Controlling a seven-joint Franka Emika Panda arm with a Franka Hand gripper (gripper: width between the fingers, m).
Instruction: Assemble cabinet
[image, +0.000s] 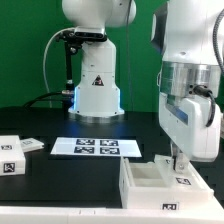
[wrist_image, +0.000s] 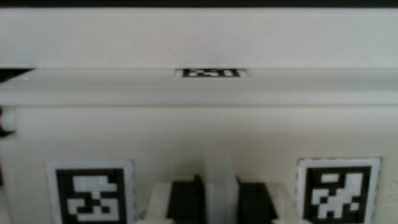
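The cabinet box (image: 150, 186) is a large white open box with an inner compartment, standing at the front on the exterior view's right. It carries a tag (image: 183, 181). My gripper (image: 178, 163) points straight down at a tagged panel on top of the box. In the wrist view the white cabinet (wrist_image: 196, 110) fills the picture, with a small tag (wrist_image: 212, 73) and two larger tags (wrist_image: 89, 192) (wrist_image: 338, 188). My gripper (wrist_image: 221, 200) shows two dark fingers (wrist_image: 183, 202) close together, with the panel's thin white handle between them. Two loose white tagged panel parts (image: 12, 155) (image: 32, 145) lie at the exterior view's left.
The marker board (image: 90, 147) lies flat on the black table in the middle. The robot's base (image: 95, 95) stands behind it, in front of a green backdrop. The arm's white body (image: 190, 80) hangs over the cabinet box.
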